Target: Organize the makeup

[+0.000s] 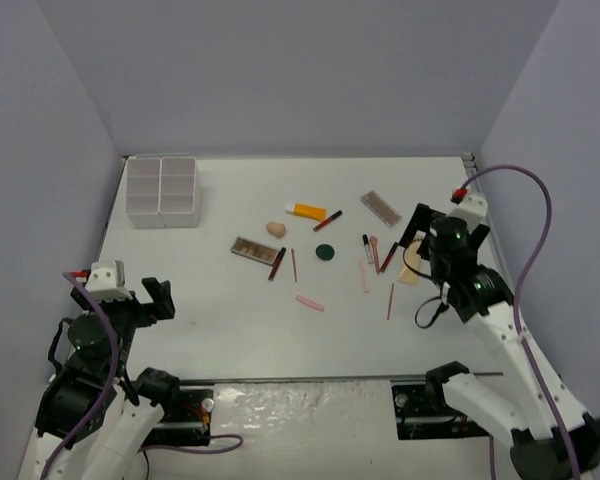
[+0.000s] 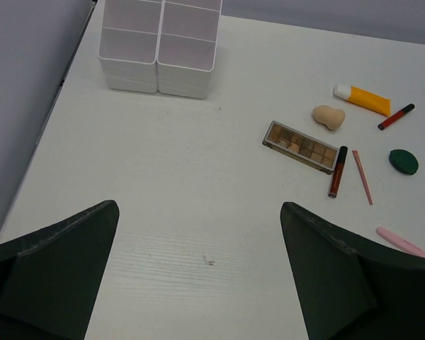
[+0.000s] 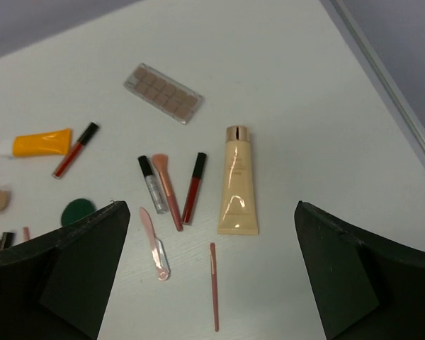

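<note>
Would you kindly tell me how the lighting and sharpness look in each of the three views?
Top external: soft, even light, faint shadows, and the makeup small but sharp. Left wrist: the white box and the palette are crisp, the left gripper's fingers dark. Right wrist: the beige tube is sharp and evenly lit; the right gripper's fingers likewise dark.

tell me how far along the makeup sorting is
Done: nothing; the white box looks empty. In hand: nothing; the left gripper and right gripper are both open, the right one near the beige tube. Left: all the makeup, from the orange tube to the green compact, lies loose on the table.
</note>
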Controlling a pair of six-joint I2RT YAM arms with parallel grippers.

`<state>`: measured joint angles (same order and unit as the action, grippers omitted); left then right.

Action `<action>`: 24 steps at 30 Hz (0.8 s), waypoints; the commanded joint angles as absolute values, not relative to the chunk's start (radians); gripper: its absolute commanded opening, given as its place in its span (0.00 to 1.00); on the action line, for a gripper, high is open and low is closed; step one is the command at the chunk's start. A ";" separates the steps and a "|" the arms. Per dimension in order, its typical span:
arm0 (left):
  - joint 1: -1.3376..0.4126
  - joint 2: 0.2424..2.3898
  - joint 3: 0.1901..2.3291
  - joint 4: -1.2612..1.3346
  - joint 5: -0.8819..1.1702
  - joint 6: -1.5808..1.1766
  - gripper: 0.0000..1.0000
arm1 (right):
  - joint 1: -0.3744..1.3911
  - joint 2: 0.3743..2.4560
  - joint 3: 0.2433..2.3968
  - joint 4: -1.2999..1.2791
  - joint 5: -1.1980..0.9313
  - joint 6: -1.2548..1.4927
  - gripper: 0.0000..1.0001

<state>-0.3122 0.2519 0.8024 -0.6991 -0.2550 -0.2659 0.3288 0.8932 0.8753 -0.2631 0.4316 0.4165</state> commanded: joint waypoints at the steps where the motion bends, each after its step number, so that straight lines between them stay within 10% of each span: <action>1: -0.311 0.289 0.813 -0.635 -0.265 -0.273 0.97 | 0.313 1.021 0.895 -0.247 0.557 0.554 1.00; 24: -0.311 0.301 0.807 -0.629 -0.247 -0.273 0.97 | 0.147 1.656 0.924 0.032 0.351 0.501 0.84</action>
